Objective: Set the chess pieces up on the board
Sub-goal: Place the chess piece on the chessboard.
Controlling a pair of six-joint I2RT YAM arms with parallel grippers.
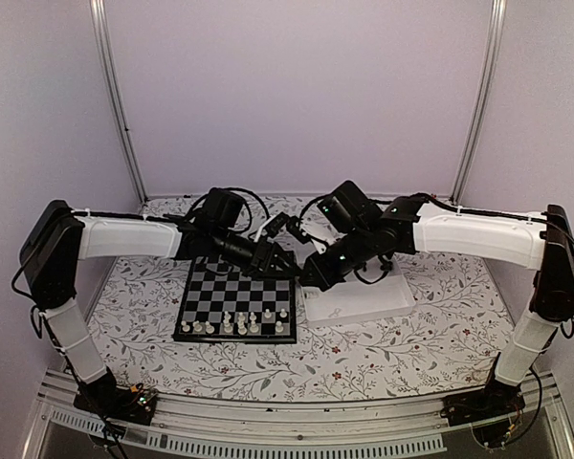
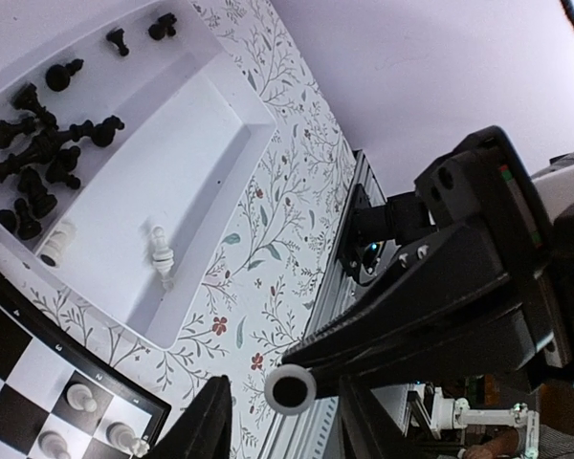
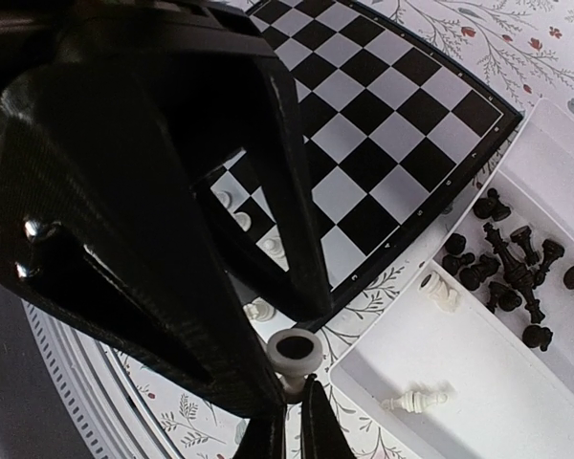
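Chessman [image 3: 295, 350] white, round-based, in right claw [image 3: 294, 406]

Soft even light, blurred near foregrounds.

Left arm [image 1: 124, 237] and right arm [image 1: 474, 236]: white ribbed sleeves, black joints, looping black cables [image 1: 252, 198], glossy black fingers [image 2: 210, 421].

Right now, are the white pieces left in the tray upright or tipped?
Tipped: both white pieces lie on their sides on the tray floor.
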